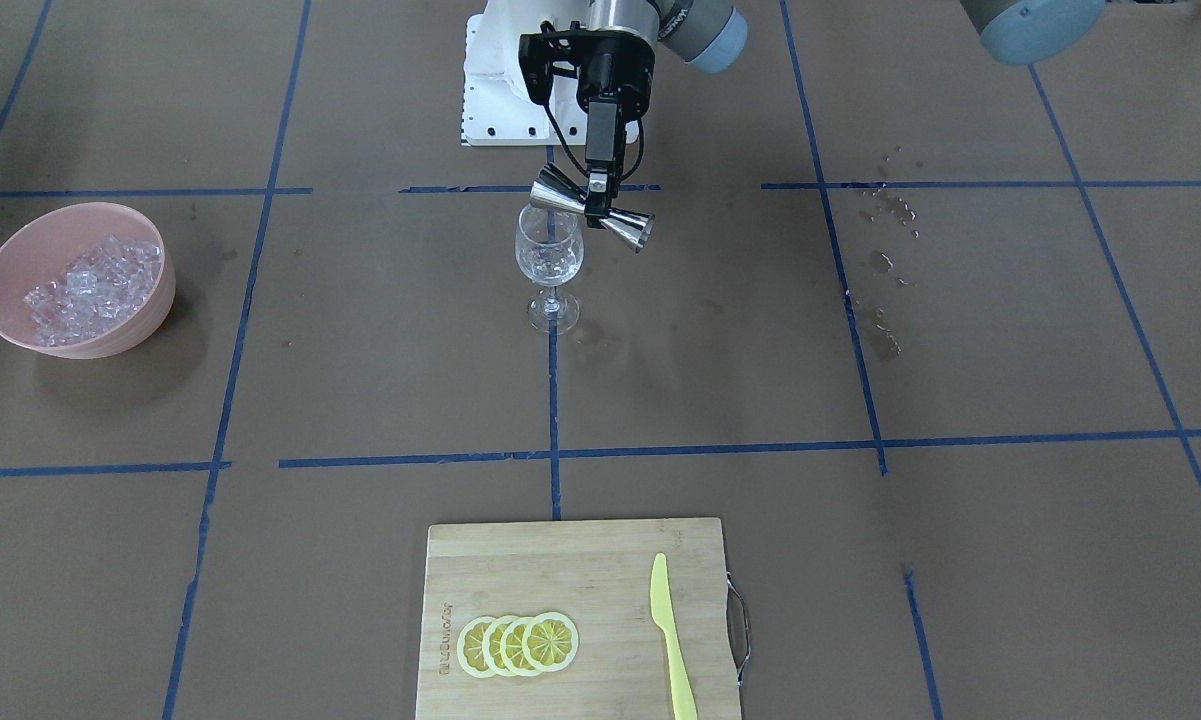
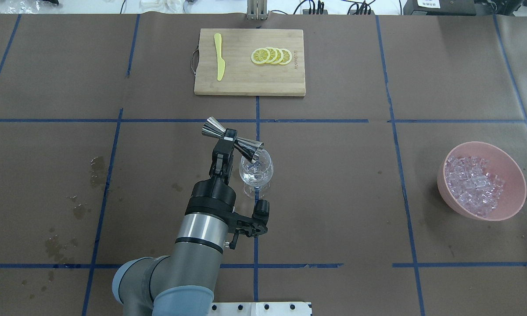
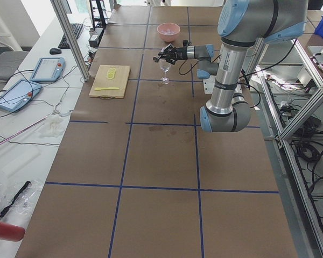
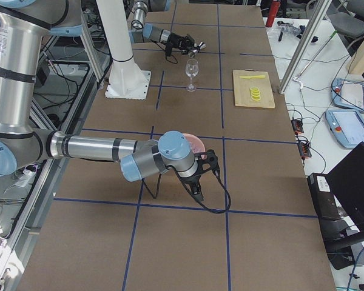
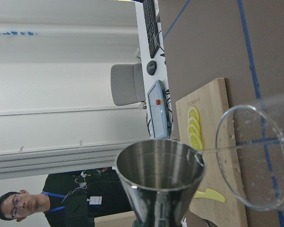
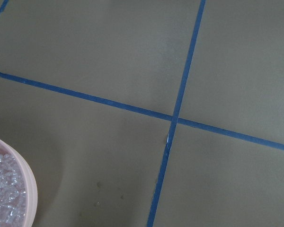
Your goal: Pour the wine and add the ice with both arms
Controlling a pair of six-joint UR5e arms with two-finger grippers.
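Two jobs sit on two sides of this bench (image 2: 333,210), and the split follows where each thing lies. Your left gripper (image 2: 230,139) is clamped tight across the waist of the steel jigger (image 2: 251,150) and holds it on a slant. The jigger's long axis runs from the raised cone on the robot's left down to the lowered cone, whose mouth hangs just over the rim of the wine glass (image 2: 255,172). The glass stands upright at mid-bench, just to the right of that gripper. I judge the pour to be under way or close to done. Something clear shows low in the glass, and a thin stream runs into it from the jigger's lip.

The ice (image 2: 474,184) lies heaped in the pink bowl (image 1: 150,320), well apart from the glass and far over on the robot's right. The next step turns on that, because the right arm (image 4: 91,147) is much the nearer one. Your right gripper (image 4: 198,193) hangs low near the bowl in the side view. Its wrist camera catches only the bowl's rim in the lower left corner, so it seems to be beside the heap, not over it. I cannot tell whether its jaws are parted or closed. Expect to bring it sideways over the cubes before reaching down.
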